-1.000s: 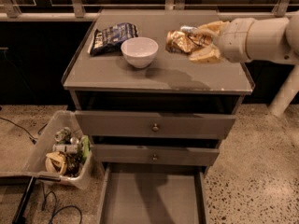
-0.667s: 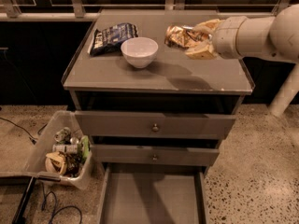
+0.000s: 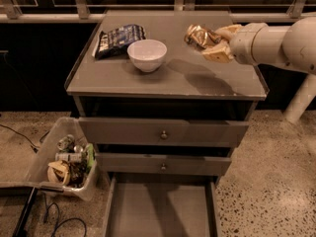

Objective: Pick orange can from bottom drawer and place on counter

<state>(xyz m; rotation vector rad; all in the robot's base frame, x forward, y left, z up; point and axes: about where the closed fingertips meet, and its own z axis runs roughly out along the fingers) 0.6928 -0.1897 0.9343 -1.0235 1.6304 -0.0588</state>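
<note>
Although the small, dented, shiny orange-gold drink can [image 3: 196,34] is already out of the wide, shallow grey bottom drawer [image 3: 163,209], the job reads as mostly done rather than finished. The drawer stands pulled open at the foot of the cabinet and its flat floor shows nothing on it. The gripper [image 3: 210,44] reaches in from the right over the back right part of the large flat grey desk [image 3: 163,80], and its tan fingers [image 3: 218,54] are pinching the can between them. The can sits near the rear right of the desk, well apart from the round white ceramic bowl [image 3: 146,53] and the dark crinkled snack bag [image 3: 118,37]. A dark shadow lies on the desk in front of the arm, so the can looks to be held a little above the surface, not resting on it. What is left, by my reading, is lowering it, letting go, and drawing the arm clear.
</note>
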